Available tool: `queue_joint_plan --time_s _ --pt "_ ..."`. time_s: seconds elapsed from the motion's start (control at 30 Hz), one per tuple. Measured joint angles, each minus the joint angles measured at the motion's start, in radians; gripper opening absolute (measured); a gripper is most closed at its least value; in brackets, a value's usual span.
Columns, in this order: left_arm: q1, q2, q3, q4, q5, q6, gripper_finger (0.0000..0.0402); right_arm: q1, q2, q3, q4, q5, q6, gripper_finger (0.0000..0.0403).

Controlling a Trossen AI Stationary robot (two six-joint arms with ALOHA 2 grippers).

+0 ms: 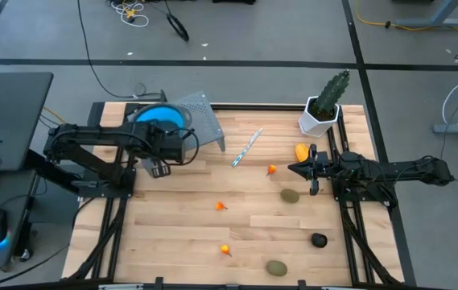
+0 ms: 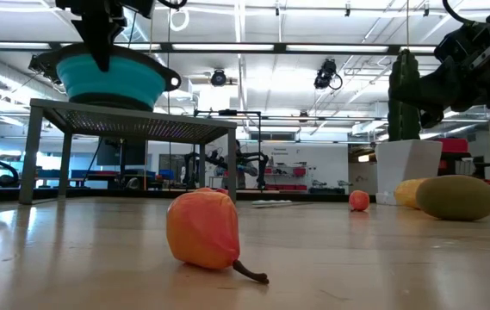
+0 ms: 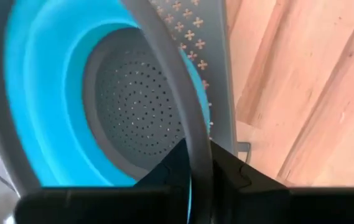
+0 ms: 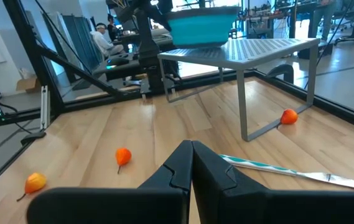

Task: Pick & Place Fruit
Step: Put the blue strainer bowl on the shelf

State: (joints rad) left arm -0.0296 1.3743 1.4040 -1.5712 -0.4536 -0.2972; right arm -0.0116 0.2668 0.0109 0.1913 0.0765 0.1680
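Left gripper (image 3: 198, 165) holds its jaws narrow on the blue colander's (image 1: 162, 118) rim, upper left of the high view — tugging could unseat it. Right gripper (image 1: 298, 169), jaws together and empty, risks nudging the yellow-orange fruit (image 1: 302, 151) — it sits just beside.

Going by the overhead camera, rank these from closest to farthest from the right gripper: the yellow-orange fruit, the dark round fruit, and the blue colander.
From the right gripper:
1. Yellow-orange fruit, just beside it toward the cactus.
2. Dark round fruit, toward the table's front edge.
3. Blue colander, across the table on the grey rack.
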Motion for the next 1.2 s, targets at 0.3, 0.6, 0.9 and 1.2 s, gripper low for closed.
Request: queue_joint_plan --time_s 0.3,0.6,0.9,1.2 --pt "0.013 0.0 0.0 0.0 0.021 -0.039 0.0055 0.0 0.0 0.0 0.0 0.0 0.0 0.0013" --pt "0.012 0.0 0.0 0.0 0.093 -0.13 0.0082 0.0 0.0 0.0 0.0 0.0 0.0 0.0013" --pt "-0.012 0.0 0.0 0.05 0.109 -0.163 0.012 0.0 0.0 0.0 0.0 0.0 0.0 0.0013" --pt "-0.022 0.02 0.001 0.054 0.067 -0.166 0.0119 0.0 0.0 0.0 0.0 0.0 0.0 0.0013"
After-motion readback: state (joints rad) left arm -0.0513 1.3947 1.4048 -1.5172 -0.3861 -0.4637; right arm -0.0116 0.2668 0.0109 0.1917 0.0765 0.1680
